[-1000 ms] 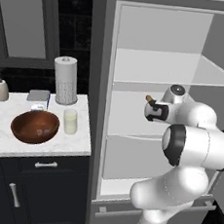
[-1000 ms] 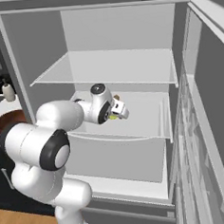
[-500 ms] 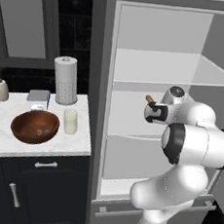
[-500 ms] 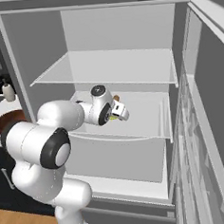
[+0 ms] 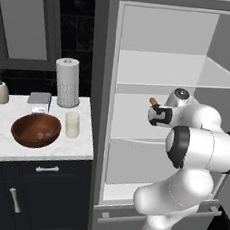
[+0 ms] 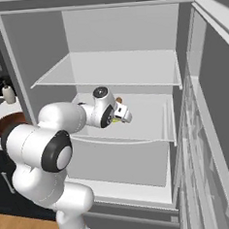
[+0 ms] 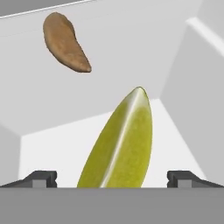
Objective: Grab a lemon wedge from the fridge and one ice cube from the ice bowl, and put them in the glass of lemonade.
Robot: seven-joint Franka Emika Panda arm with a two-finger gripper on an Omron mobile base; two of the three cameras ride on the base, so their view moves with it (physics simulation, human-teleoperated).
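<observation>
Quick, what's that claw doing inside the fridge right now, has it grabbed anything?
Claw: open, holding nothing; the lemon wedge lies between its fingertips, not yet gripped.

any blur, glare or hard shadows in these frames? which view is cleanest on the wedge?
Hand view: sharp, lemon wedge big between the open gripper, soft highlight on its cut edge, no blur. Left base view: flat even light, faint shading under the fridge shelves. Right base view: wedge barely peeks past the hand, no glare.

lemon wedge [image 7: 120, 146] between parted fingertips [image 7: 41, 178], brown item [image 7: 64, 43] beyond
</observation>
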